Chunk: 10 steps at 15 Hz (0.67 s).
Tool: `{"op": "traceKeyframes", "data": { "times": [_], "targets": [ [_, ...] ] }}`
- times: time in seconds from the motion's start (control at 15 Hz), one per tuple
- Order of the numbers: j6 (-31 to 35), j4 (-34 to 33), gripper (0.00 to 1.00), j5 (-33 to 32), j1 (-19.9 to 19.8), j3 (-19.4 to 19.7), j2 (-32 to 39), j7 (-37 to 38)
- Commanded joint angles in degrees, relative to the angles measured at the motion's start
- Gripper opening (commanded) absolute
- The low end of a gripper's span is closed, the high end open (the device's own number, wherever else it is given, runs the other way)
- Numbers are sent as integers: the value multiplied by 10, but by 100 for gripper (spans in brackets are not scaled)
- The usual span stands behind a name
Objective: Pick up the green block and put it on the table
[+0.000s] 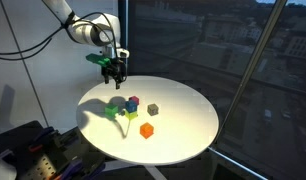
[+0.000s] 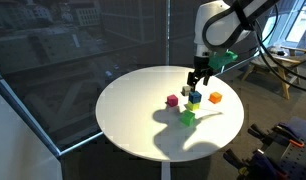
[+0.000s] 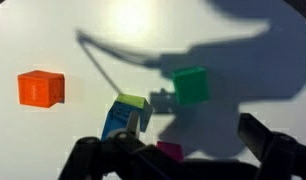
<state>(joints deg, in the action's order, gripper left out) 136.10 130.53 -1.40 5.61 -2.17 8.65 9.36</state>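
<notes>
The green block lies on the white round table, inside the arm's shadow. It also shows in both exterior views. My gripper hangs well above the cluster of blocks, also seen in an exterior view. In the wrist view its two dark fingers stand apart at the bottom edge with nothing between them. The green block sits just beyond the fingers, a little right of centre.
A blue block on a yellow-green one stands left of the green block. A magenta block lies near the fingers and an orange block at far left. A grey block lies apart. Dark windows stand behind the table.
</notes>
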Motion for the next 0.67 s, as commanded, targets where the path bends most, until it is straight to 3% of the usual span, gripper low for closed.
{"op": "traceKeyframes", "data": {
  "times": [0.0, 0.6],
  "targets": [
    [-24, 17, 100, 10, -2, -5, -31, 15],
    [-15, 9, 100, 0, -3, -5, -15, 6]
  ]
}}
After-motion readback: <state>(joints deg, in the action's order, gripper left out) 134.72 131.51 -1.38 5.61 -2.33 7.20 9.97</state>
